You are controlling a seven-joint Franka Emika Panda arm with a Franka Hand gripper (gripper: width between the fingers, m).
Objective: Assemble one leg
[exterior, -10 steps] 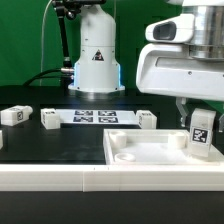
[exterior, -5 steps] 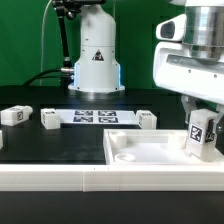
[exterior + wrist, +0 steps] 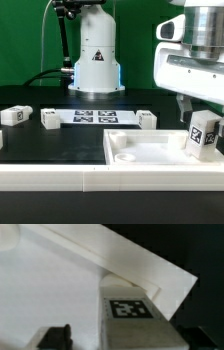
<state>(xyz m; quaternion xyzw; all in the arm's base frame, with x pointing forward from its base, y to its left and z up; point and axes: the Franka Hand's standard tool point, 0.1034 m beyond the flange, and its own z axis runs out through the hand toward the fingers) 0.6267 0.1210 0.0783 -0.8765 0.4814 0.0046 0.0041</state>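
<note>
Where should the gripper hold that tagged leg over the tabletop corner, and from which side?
Take the leg by its upper end, from above, clamping the two sides flanking the tag. It stands almost upright, so its top is free; the gripper straddles it that way.

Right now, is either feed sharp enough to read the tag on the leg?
Exterior view: leg is small near the edge, tag coarse but evenly lit. Wrist view: soft blur, yet the tag fills more frame and its squares show; the white tray is washed out.

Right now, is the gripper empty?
Yes, the gripper is open, with the leg loose between its fingers over the white tabletop.
</note>
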